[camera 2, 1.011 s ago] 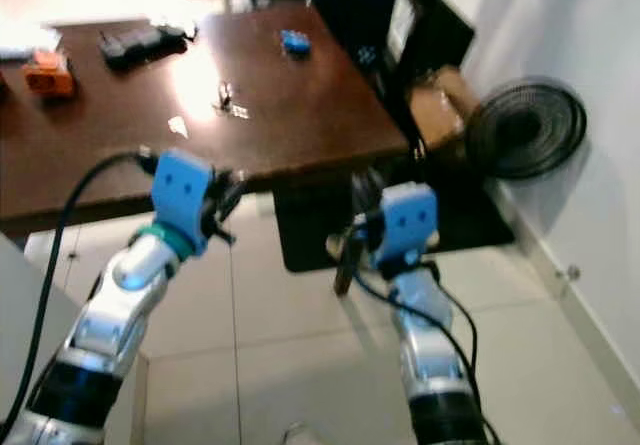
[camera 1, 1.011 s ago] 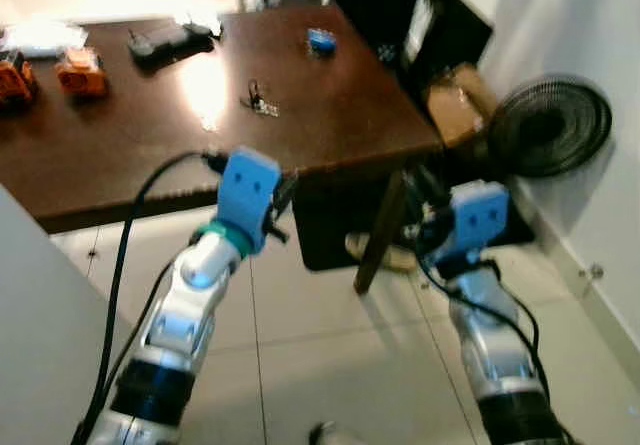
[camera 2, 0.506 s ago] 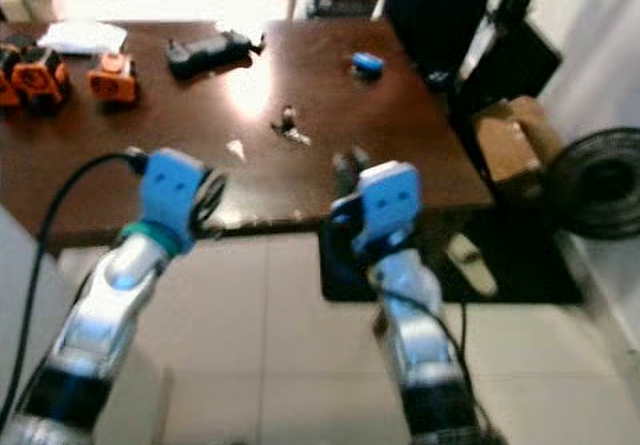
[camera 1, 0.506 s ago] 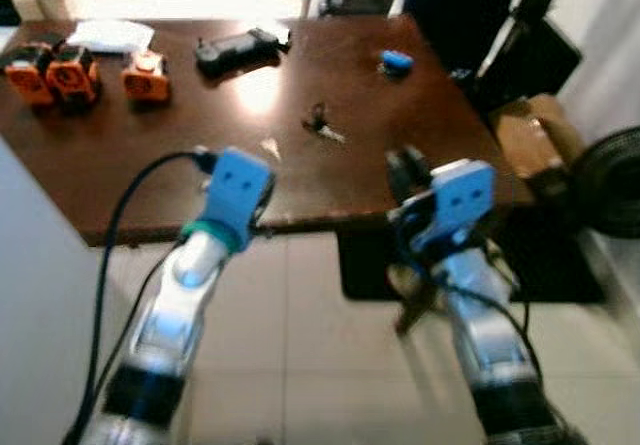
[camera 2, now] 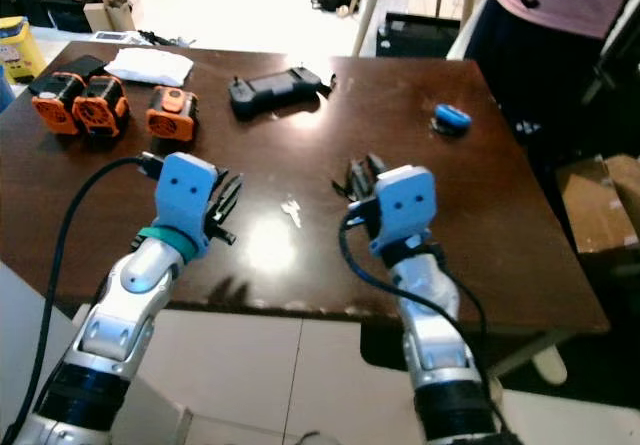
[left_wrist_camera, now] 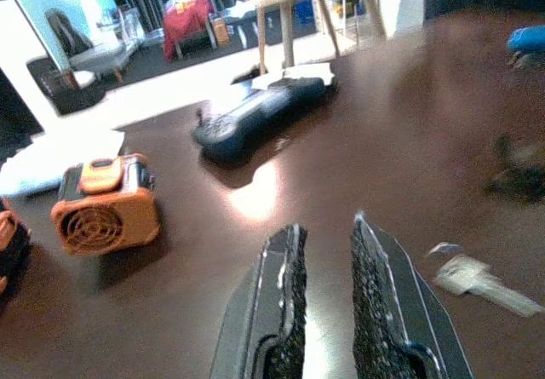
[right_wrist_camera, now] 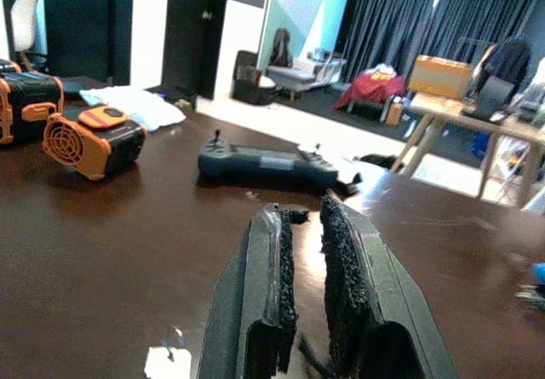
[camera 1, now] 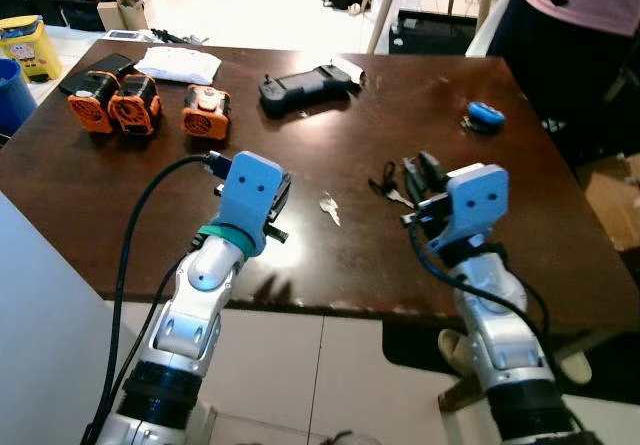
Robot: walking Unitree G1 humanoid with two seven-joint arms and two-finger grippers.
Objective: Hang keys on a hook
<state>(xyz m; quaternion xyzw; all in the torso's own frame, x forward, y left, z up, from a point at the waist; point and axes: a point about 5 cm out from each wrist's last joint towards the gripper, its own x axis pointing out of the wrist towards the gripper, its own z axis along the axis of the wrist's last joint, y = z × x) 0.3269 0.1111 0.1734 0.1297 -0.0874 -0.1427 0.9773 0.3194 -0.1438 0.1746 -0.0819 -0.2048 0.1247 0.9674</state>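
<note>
A small dark bunch of keys (camera 1: 384,179) lies on the brown table (camera 1: 120,195), right of its middle. My right gripper (camera 1: 424,171) hovers just to the right of the keys, close above the tabletop. Its fingers (right_wrist_camera: 274,260) stand close together with a thin gap and nothing in it. The gripper's black fingers hide part of the keys. My left gripper (camera 2: 225,205) hangs over the table's near edge, left of the keys, its fingers (left_wrist_camera: 285,268) also close together and empty. In the left wrist view the keys (left_wrist_camera: 521,171) are a dark blur.
A silver key (camera 1: 328,207) lies between the grippers. Further back are three orange boxes (camera 1: 206,111), a black controller (camera 1: 304,84), a white cloth (camera 1: 180,63) and a blue object (camera 1: 485,115). A person in pink (camera 1: 585,5) stands at the far right corner.
The camera has come up to the table and turned left, so the tabletop now spreads across the view. My right arm has moved to beside the keys.
</note>
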